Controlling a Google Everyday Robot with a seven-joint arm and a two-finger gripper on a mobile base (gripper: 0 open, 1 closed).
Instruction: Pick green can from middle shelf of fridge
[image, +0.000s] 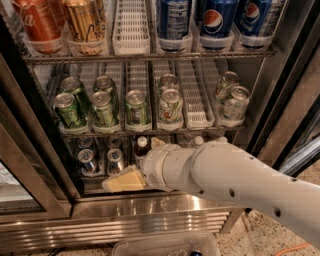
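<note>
The green can (136, 108), dull olive with a greyish label and a silver top, stands upright at the front of the middle shelf (197, 127), third lane from the left. The fridge (150, 212) stands open in front of me. My gripper (124, 180), cream-coloured at the end of the white arm (225, 175), sits low in front of the bottom rack. It is below the green can and slightly to its left, well apart from it, and holds nothing that I can see.
Brighter lime-green cans (103, 109) fill the two lanes left of the green can. White cans (171, 106) stand to its right and at the far right (234, 103). Tall red, gold and blue cans (172, 20) sit on the rack above. Small bottles and cans (115, 160) stand on the bottom rack behind the gripper. A dark door frame (35, 125) runs along the left.
</note>
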